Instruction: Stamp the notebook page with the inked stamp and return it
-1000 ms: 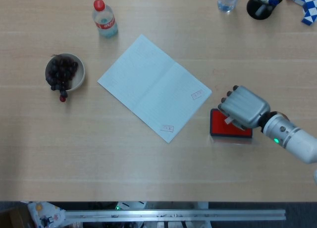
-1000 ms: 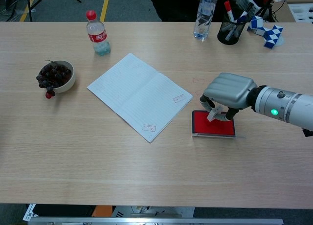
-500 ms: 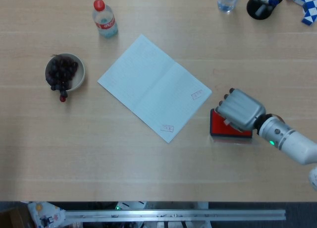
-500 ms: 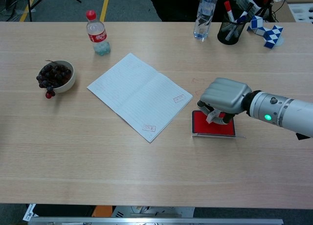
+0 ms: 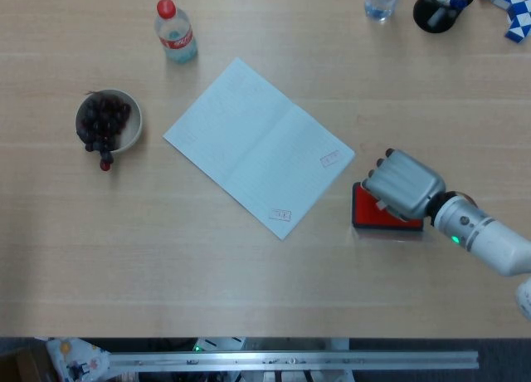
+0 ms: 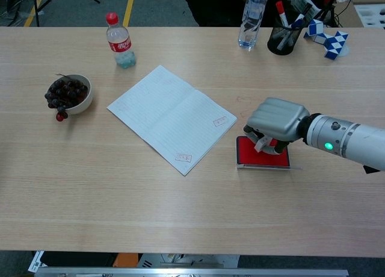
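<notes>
Here you are holding the right hand (image 6: 275,121) directly over the red ink pad (image 6: 260,156), fingers curled downward around a small pale stamp (image 6: 261,142) that shows only partly beneath the palm. It looks pinched between thumb and fingers, though the palm is hiding most of the contact, so you are judging the grip from that one sliver. The stamp's lower end is sitting at or just above the pad; whether it is touching cannot be told from either view.

The placement is making sense for the task. The pad is lying just beside the notebook (image 5: 257,146), off its lower right corner, so each trip from ink to page is short. The notebook is lying open and flat, turned diagonally, presenting its right page toward the pad. That page is already carrying two small red marks, one near the corner closest to the pad and one near the bottom corner.

In my judgement you are either re-inking or setting the stamp back at the pad. The left hand is not showing in either view.
</notes>
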